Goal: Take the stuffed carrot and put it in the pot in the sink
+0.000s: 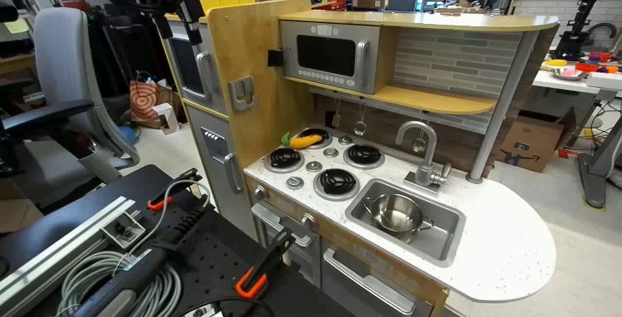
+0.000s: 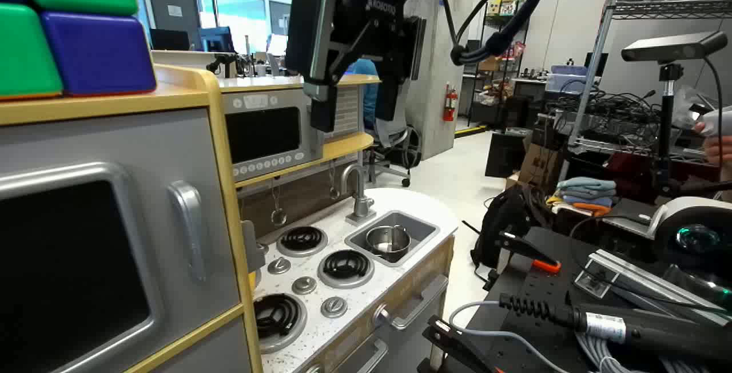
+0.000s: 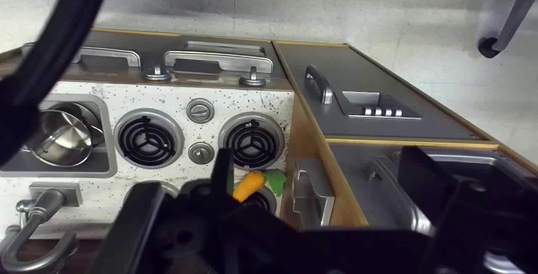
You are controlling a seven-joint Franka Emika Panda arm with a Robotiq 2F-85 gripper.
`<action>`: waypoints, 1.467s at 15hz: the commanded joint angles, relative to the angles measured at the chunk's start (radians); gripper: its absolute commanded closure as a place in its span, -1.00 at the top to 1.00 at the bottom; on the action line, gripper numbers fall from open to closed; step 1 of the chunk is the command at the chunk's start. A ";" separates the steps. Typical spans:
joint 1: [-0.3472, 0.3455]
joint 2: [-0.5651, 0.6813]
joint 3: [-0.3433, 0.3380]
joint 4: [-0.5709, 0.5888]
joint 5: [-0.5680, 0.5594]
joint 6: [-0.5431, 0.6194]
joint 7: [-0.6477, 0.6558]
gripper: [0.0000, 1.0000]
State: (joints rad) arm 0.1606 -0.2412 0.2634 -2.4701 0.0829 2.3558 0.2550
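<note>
The stuffed carrot (image 1: 305, 141), orange with a green top, lies across the back-left burner area of the toy stove. In the wrist view the carrot (image 3: 249, 185) is partly covered by a gripper finger. In an exterior view it is almost wholly hidden behind the tall side panel. The steel pot (image 1: 397, 215) stands in the grey sink (image 1: 456, 239); the pot also shows in the other views (image 2: 389, 241) (image 3: 63, 139). My gripper (image 2: 355, 110) is open and empty, high above the stove near the tall cabinet; its fingers (image 3: 317, 158) are wide apart in the wrist view.
A wooden side panel (image 1: 257, 64) with a grey holder (image 1: 242, 93) rises beside the carrot. The microwave (image 1: 330, 54) and shelf overhang the back of the stove. A faucet (image 1: 425, 154) stands behind the sink. Coloured blocks (image 2: 97, 50) sit on the cabinet. A black table (image 1: 204, 263) holds cables.
</note>
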 commanded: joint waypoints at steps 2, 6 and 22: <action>0.011 0.000 -0.011 0.002 -0.004 -0.002 0.002 1.00; 0.011 0.000 -0.011 0.002 -0.004 -0.002 0.002 1.00; -0.010 0.664 -0.231 0.265 -0.154 0.546 0.513 1.00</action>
State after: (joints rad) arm 0.1038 0.2921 0.0770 -2.3227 -0.1401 2.8057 0.7352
